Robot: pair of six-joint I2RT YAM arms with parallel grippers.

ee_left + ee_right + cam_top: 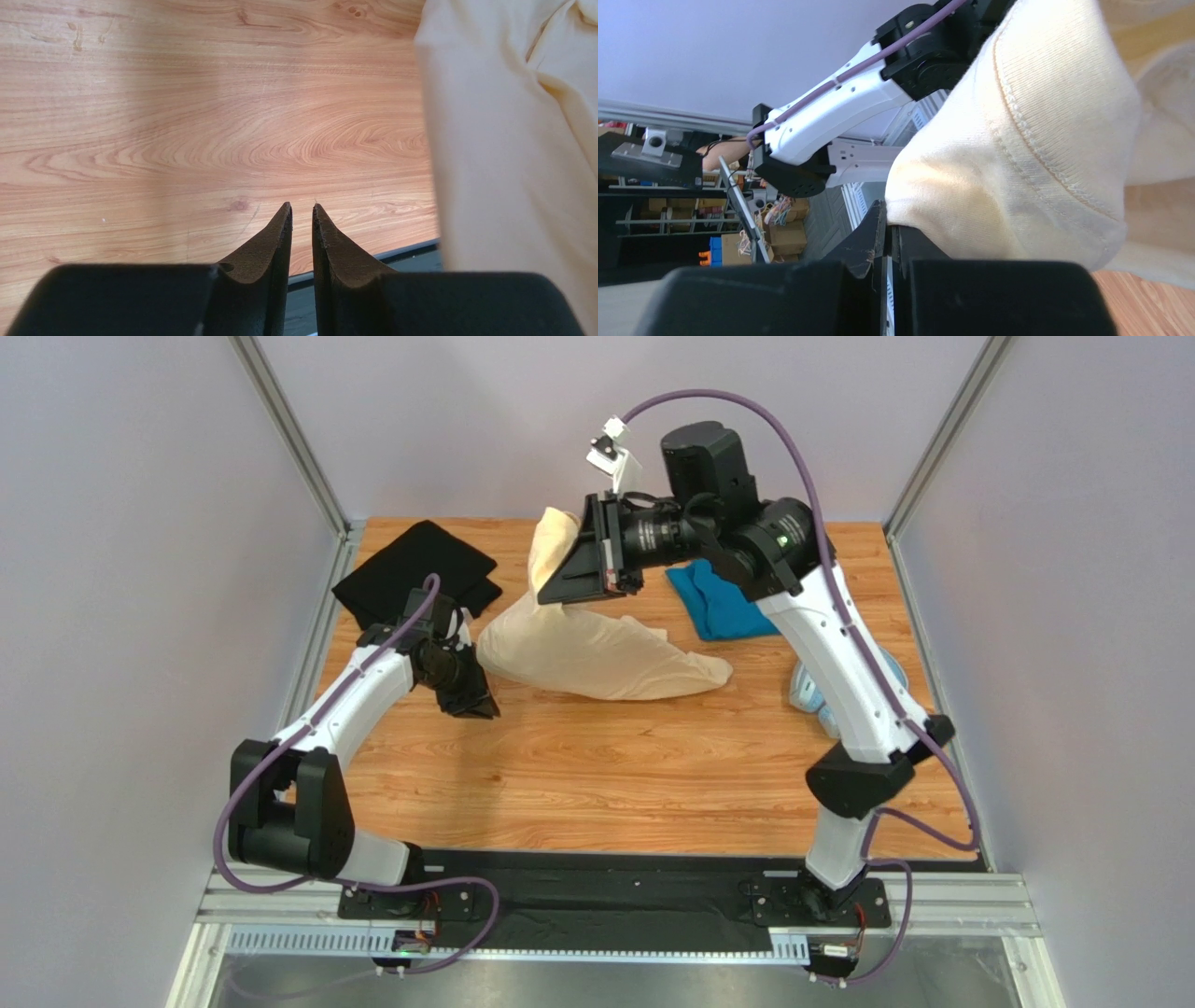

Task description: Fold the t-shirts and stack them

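Note:
The cream-yellow t-shirt (pixel 603 655) lies bunched mid-table, one end pulled up into a peak. My right gripper (pixel 561 567) is shut on that raised end; in the right wrist view the cloth (pixel 1018 154) drapes from the closed fingertips of the gripper (pixel 889 210). A black t-shirt (pixel 414 567) lies flat at the back left. The teal blue t-shirt (pixel 716 602) sits crumpled at the back right, partly behind the right arm. My left gripper (pixel 470 703) hovers low by the cream shirt's left end. Its jaws (pixel 302 208) stand slightly open over bare wood, the cream cloth (pixel 505 140) to their right.
Light-blue headphones (pixel 811 686) peek out behind the right arm's forearm near the table's right side. Grey walls enclose the wooden table (pixel 603 770) on the left, back and right. The left arm (pixel 836 119) shows in the right wrist view.

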